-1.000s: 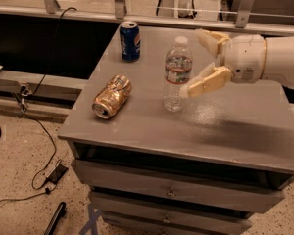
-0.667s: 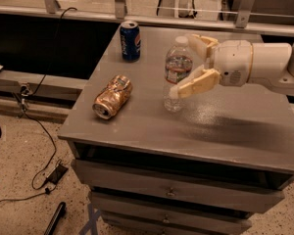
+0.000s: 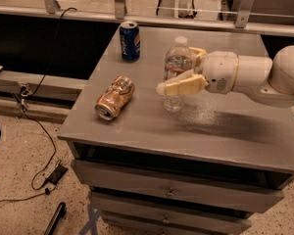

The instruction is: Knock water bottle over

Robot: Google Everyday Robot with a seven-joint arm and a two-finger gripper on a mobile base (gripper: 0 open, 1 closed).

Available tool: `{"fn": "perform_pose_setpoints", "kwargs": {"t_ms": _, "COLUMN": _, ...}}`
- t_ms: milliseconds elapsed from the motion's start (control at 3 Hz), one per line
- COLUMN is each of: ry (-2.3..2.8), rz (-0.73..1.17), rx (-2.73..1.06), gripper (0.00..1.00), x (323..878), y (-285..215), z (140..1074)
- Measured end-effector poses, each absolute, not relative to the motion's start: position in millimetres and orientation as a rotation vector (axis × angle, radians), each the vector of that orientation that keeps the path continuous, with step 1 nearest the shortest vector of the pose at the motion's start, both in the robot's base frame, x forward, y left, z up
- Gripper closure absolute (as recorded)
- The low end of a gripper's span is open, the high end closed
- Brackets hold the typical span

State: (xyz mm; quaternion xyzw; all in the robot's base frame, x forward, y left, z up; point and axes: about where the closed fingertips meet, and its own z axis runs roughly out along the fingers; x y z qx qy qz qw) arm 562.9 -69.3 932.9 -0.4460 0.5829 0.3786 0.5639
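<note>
Grey bench (image 3: 225, 131) carries the water bottle (image 3: 178, 58) upright at mid-bench nearer the near edge, between the 2 spread, unclenched fingers (image 3: 181, 86) of the gripper (image 3: 179, 70); risk: a low sideways push slides it upright toward the far-left-corner Pepsi can (image 3: 130, 41) instead of toppling it.
</note>
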Motion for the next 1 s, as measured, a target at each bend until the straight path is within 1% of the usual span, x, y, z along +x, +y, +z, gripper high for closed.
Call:
{"fn": "perform_pose_setpoints", "kwargs": {"t_ms": 667, "ry": 1.350, "rz": 0.869, "rx": -0.991, "gripper": 0.65, "x": 570, "y": -82, "z": 930}}
{"fn": "perform_pose_setpoints", "kwargs": {"t_ms": 1000, "ry": 1.399, "rz": 0.754, "rx": -1.052, "gripper": 0.88, "x": 577, "y": -92, "z": 946}}
